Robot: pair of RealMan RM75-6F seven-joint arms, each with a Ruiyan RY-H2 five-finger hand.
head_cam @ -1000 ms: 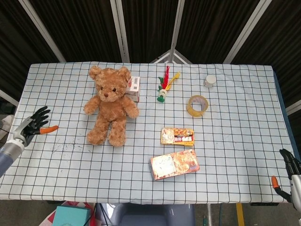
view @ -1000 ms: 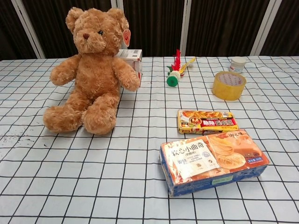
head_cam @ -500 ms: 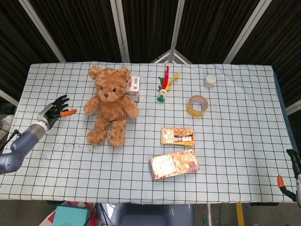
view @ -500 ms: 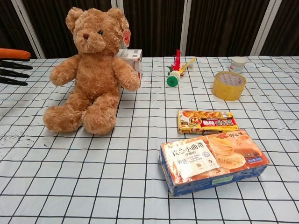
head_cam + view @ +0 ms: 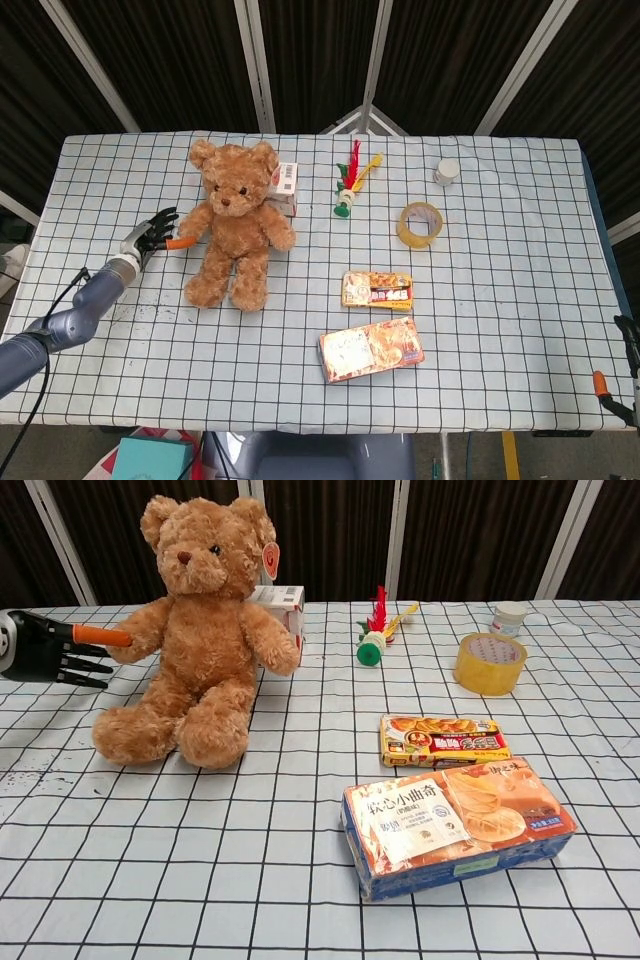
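The left hand (image 5: 152, 236) reaches with fingers spread and holding nothing, its orange fingertip touching the bear (image 5: 234, 222) on its arm. The bear sits on the checked worktop (image 5: 500, 300), leaning against a small box (image 5: 286, 187). The right hand (image 5: 628, 370) shows only at the worktop's edge; I cannot tell its state.

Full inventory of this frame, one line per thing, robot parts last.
teddy bear: 1, brown, sitting left of centre
white box: 1, behind the bear's arm
shuttlecock: 1, red and yellow feathers, green base, back centre
tape roll: 1, yellow, right of centre
small jar: 1, white, back right
snack tray: 1, yellow and red, centre
biscuit box: 1, orange, front centre
table: 1, checked cloth
left hand: 1, black, orange thumb reaching the bear's arm
right hand: 1, black, right edge, mostly cropped
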